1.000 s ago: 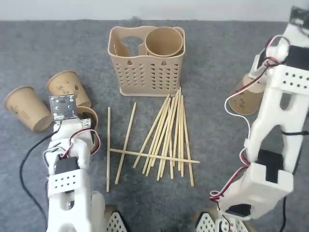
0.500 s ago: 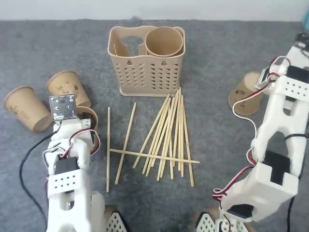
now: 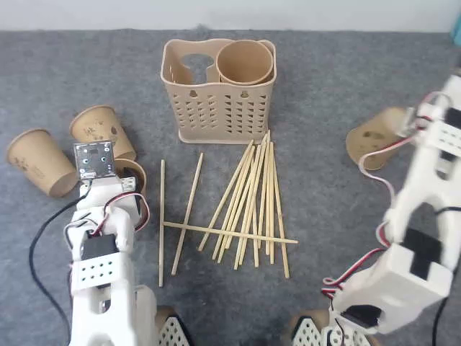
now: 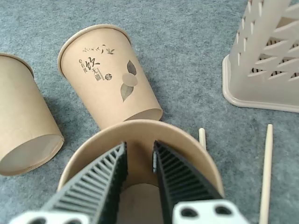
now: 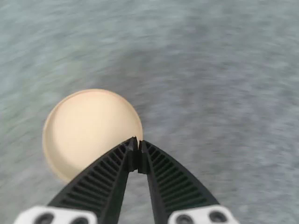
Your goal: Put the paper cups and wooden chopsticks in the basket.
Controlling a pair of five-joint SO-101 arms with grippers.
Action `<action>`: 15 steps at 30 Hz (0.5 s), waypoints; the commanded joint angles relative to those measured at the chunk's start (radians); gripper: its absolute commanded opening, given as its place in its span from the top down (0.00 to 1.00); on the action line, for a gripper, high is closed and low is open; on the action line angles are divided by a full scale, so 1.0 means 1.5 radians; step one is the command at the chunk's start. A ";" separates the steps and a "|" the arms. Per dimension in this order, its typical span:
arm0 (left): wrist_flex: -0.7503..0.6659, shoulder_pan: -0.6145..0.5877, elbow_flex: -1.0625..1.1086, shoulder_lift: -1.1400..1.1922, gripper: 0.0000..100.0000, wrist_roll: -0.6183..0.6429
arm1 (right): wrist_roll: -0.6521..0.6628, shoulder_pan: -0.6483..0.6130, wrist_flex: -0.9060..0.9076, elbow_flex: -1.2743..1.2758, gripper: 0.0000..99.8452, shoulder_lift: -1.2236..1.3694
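Note:
A beige slotted basket (image 3: pixel 220 108) stands at the back with one paper cup (image 3: pixel 245 61) upright inside it. Wooden chopsticks (image 3: pixel 252 198) lie scattered in front of it. Two cups (image 3: pixel 32 162) (image 3: pixel 101 130) lie on their sides at the left. A third cup (image 4: pixel 140 135) lies with its mouth facing my left gripper (image 4: pixel 140 145), whose fingers stand a narrow gap apart in front of that mouth, holding nothing. At the right a cup (image 3: pixel 374 137) lies on its side. My right gripper (image 5: pixel 138 156) is shut and empty above that cup's round base (image 5: pixel 91 128).
Grey carpet (image 3: pixel 324 79) covers the table. The left arm's body (image 3: pixel 101 274) rises at the front left, and the right arm (image 3: pixel 425 216) stands along the right edge. Bare carpet lies between the chopsticks and the right cup.
The right arm has swung toward the right edge, uncovering the cup it stood over. That cup's base has shifted to the right. The left arm has not moved.

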 commanded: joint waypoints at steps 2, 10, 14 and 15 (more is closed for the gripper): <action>0.004 0.000 0.002 0.020 0.91 -0.006 | 0.046 0.067 -0.029 0.000 0.99 0.020; 0.004 0.000 0.002 0.020 0.91 -0.006 | 0.057 0.101 0.022 -0.006 0.99 -0.044; 0.004 0.000 0.002 0.020 0.91 -0.006 | 0.057 0.106 0.049 -0.006 0.99 -0.126; 0.004 0.000 0.002 0.020 0.91 -0.006 | 0.056 0.113 0.051 -0.005 0.99 -0.147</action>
